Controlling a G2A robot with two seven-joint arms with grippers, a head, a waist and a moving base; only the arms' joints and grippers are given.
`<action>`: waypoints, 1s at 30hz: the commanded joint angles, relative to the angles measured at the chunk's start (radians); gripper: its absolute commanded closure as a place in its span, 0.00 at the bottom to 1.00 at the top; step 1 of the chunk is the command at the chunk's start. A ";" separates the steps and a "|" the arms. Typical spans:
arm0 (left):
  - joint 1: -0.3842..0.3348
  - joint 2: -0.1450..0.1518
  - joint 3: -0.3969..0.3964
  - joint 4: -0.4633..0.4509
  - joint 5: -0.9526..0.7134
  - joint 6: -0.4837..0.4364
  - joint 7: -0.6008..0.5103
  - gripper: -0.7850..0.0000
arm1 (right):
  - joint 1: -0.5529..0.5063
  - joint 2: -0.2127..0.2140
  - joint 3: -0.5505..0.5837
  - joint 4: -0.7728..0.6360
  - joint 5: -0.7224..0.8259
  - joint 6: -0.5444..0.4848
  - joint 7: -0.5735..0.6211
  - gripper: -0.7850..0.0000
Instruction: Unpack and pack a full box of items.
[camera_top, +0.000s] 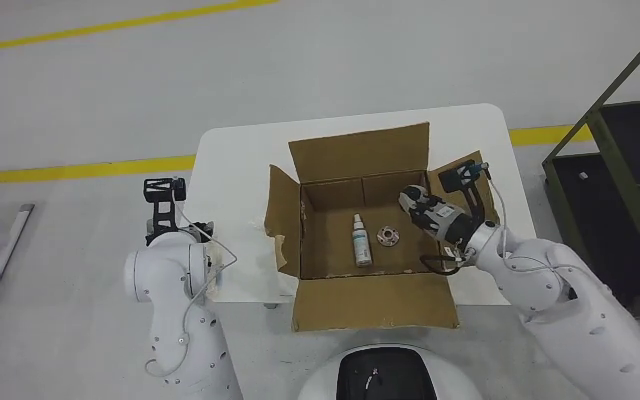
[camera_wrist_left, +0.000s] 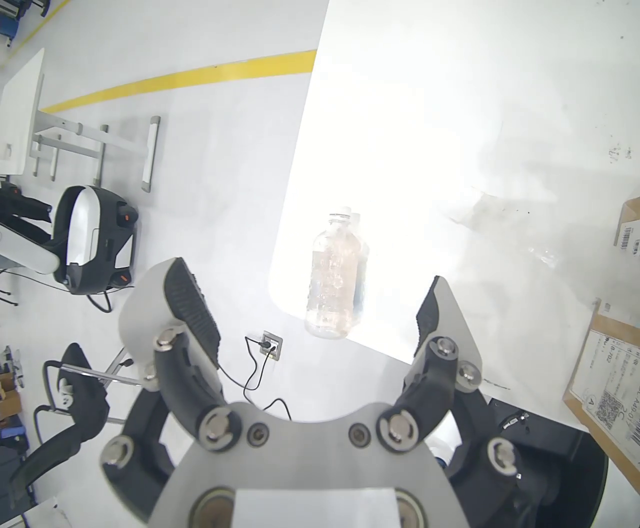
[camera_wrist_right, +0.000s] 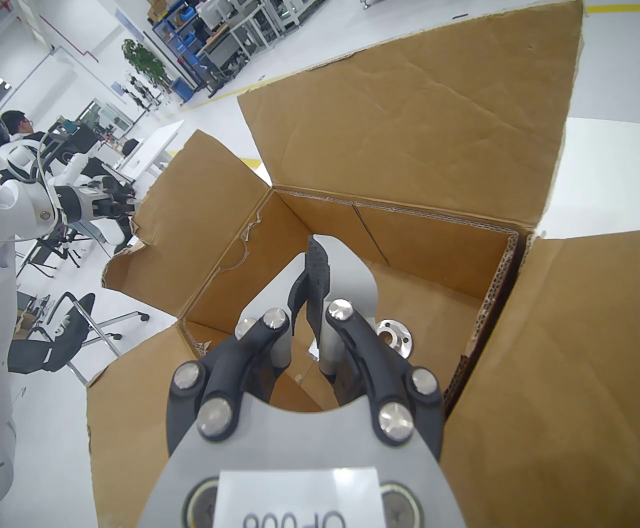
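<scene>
Mind the clear bottle (camera_wrist_left: 335, 280): it sits at the very corner of the table (camera_top: 240, 160), and a clumsy nudge from your left gripper (camera_wrist_left: 305, 274), spread wide and empty near it, could send it to the floor. Your right gripper (camera_wrist_right: 316, 265) hangs above the box (camera_top: 360, 150), pinched together on nothing. It likely needs to open before descending on the spray bottle (camera_top: 361, 242) or metal flange (camera_top: 388, 236), or it will only shove them.

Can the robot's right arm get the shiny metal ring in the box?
Probably yes. The right gripper hangs over the open box, flaps folded out, and nothing covers the metal ring. It is shut, so it would have to open first.
</scene>
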 joint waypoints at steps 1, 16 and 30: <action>0.000 0.000 0.000 0.000 0.000 0.000 0.000 0.00 | 0.000 0.000 -0.003 -0.009 -0.044 0.043 0.002 1.00; 0.000 0.000 0.000 0.000 0.000 0.000 0.000 0.00 | 0.393 -0.114 -0.418 0.187 -0.234 0.654 0.320 1.00; 0.000 0.000 0.000 0.000 0.000 0.000 0.000 0.00 | 0.407 -0.121 -0.434 0.207 -0.231 0.656 0.322 1.00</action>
